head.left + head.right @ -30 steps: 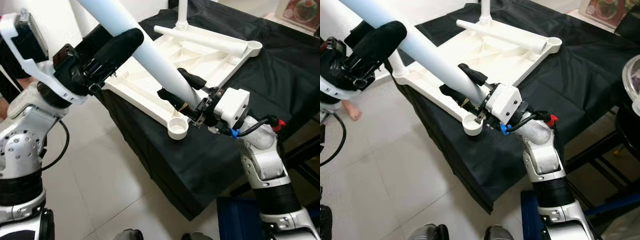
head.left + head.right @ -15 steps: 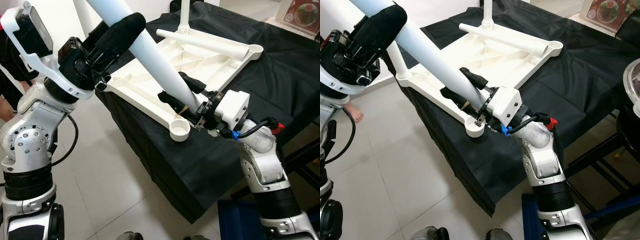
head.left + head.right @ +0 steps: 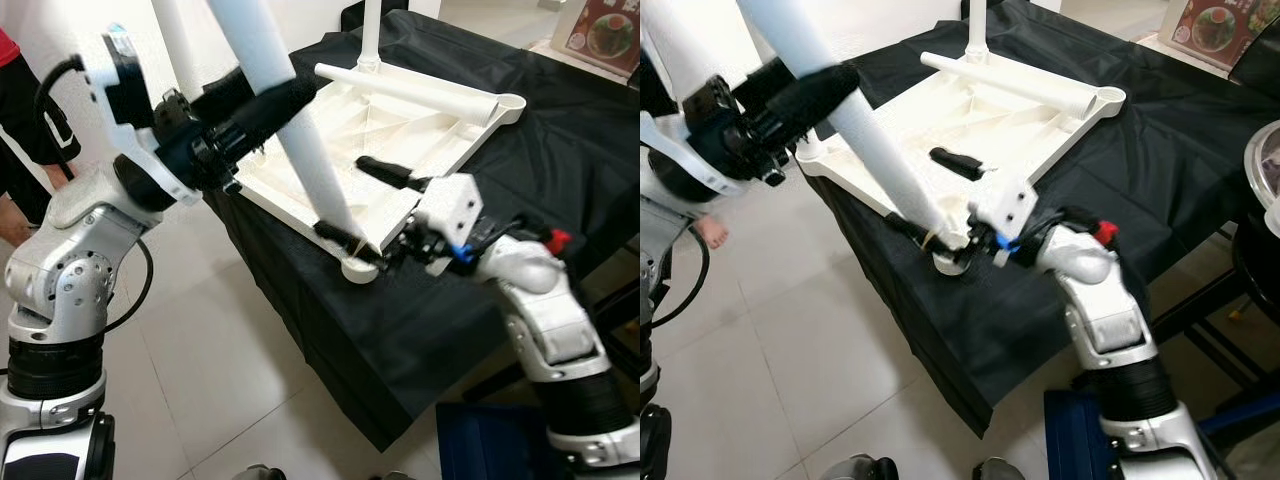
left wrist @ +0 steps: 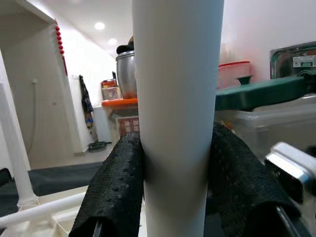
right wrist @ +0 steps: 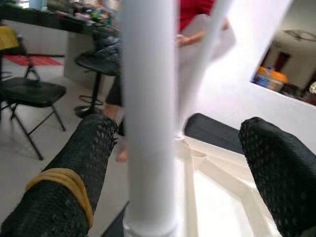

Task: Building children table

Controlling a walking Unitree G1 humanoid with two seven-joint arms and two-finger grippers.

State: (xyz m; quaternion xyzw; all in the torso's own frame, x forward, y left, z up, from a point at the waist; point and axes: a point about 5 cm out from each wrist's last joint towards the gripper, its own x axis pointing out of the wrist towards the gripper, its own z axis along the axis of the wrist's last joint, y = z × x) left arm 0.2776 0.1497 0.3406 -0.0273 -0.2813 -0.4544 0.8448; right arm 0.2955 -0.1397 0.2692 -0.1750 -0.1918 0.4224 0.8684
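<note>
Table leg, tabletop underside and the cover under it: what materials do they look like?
Table leg: smooth matte white, likely plastic; a seamless tapered tube. Tabletop: the same white, with moulded ribs and corner sockets, so probably injection-moulded plastic. Cover: black cloth, faint sheen, draping in folds over the edge.

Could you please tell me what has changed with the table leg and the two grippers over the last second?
The table leg has swung from a slant to nearly upright, its foot at the corner socket. The right gripper has opened its jaws and let the leg go; it was clamped near the foot before. The left gripper stays shut on the leg higher up. The white tabletop lies upside down on the black cloth as before.
</note>
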